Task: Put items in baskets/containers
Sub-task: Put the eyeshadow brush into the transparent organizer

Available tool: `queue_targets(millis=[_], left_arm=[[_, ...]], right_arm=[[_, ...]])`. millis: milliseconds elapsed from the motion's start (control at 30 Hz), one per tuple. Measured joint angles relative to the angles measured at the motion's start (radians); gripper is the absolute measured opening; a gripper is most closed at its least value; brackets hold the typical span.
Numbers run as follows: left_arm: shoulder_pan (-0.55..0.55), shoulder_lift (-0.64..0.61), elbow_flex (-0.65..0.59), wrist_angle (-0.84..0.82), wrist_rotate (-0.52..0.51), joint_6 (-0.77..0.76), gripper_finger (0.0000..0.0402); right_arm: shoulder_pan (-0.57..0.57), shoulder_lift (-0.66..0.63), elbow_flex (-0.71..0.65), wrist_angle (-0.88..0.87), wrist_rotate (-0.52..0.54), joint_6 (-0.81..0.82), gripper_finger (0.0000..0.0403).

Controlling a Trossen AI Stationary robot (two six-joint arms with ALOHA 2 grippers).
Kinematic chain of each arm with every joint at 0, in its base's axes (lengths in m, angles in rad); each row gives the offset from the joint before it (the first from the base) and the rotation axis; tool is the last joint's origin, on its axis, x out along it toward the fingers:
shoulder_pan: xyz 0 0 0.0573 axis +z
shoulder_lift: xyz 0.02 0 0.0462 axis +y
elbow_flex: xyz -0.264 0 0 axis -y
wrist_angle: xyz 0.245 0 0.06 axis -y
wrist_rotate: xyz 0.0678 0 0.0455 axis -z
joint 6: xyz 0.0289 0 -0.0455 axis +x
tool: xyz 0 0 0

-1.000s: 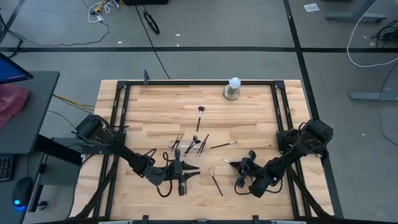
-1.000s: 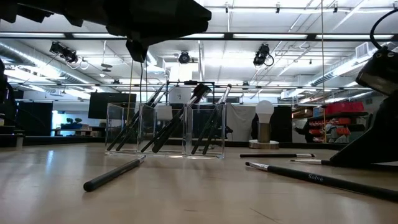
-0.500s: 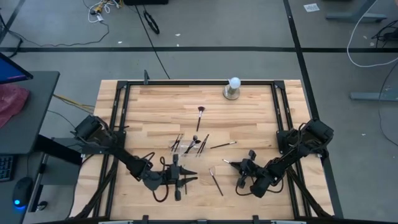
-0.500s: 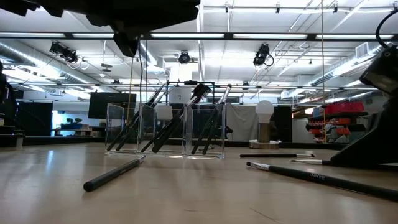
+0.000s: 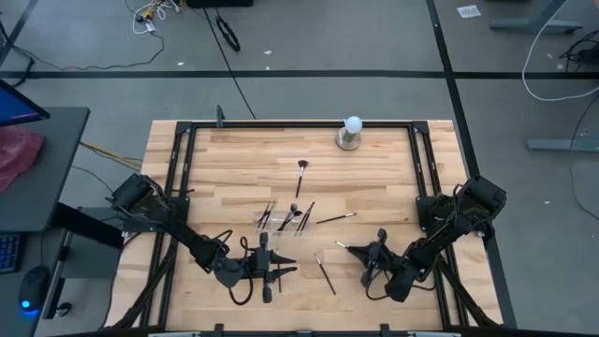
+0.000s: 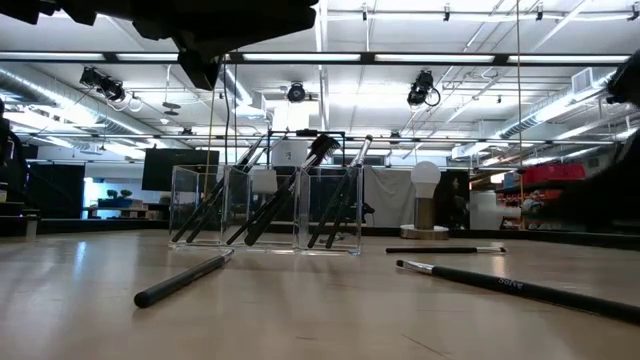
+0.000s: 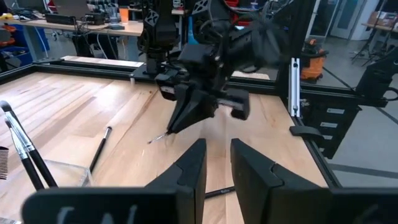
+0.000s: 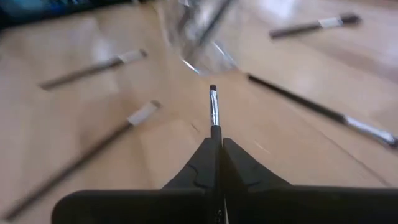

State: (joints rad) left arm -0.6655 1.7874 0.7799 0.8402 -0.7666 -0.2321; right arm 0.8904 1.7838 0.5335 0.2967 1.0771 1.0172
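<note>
My right gripper (image 5: pixel 363 251) is near the table's near edge, right of centre, shut on a thin dark makeup brush (image 8: pixel 214 106) with a silver ferrule. The left wrist view also shows this gripper (image 7: pixel 186 115) and the brush (image 7: pixel 158 137). My left gripper (image 5: pixel 285 271) hovers open (image 7: pixel 217 165) near the near edge, left of it, touching nothing. The clear plastic container (image 5: pixel 284 220) stands mid-table with several brushes leaning upright in its compartments (image 6: pixel 265 210). Loose brushes lie flat on the table (image 5: pixel 302 171), (image 5: pixel 335 218), (image 5: pixel 324 271). My right gripper pinches the brush's handle (image 8: pixel 216 129) between its two fingers (image 8: pixel 205 158). The fingers lie along the brush, which sticks out forward past their tips. The head end (image 7: pixel 151 141) slants down toward the table's left; I cannot tell whether it touches the wood.
A white ball on a round metal base (image 5: pixel 352 131) stands at the far edge. A black frame (image 5: pixel 281 124) rims the table. In the low view, loose brushes (image 6: pixel 185 280), (image 6: pixel 510 285), (image 6: pixel 445 250) lie near and right of the container.
My left gripper has drawn back a little toward the table's left and near edge. My right arm has risen off the table, and the brush that lay by it has gone up with the shut gripper.
</note>
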Motion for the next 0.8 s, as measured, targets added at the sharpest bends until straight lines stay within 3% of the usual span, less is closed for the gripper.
queue_targets(millis=[100, 233, 367, 467, 633, 800], left_arm=[[0.000, 0.000, 0.000, 0.000, 0.002, 0.006, 0.0073], [0.000, 0.000, 0.000, 0.001, 0.039, 0.019, 0.0073], [0.000, 0.024, 0.031, 0.011, 0.101, 0.086, 0.0073], [0.001, 0.090, 0.117, 0.027, 0.141, 0.190, 0.0073], [0.019, 0.223, 0.297, 0.021, 0.154, 0.387, 0.0074], [0.041, 0.256, 0.410, 0.011, 0.170, 0.530, 0.0101]], right_arm=[[0.008, -0.001, 0.000, 0.164, 0.023, -0.141, 0.0006], [0.013, -0.002, 0.002, 0.506, 0.010, -0.459, 0.0007], [0.006, -0.003, 0.004, 0.890, -0.156, -0.850, 0.0007], [-0.007, -0.004, 0.004, 1.093, -0.303, -1.034, 0.0007], [-0.035, -0.005, 0.020, 1.172, -0.433, -1.123, 0.0007], [-0.045, -0.005, 0.039, 1.160, -0.540, -1.122, 0.0007]])
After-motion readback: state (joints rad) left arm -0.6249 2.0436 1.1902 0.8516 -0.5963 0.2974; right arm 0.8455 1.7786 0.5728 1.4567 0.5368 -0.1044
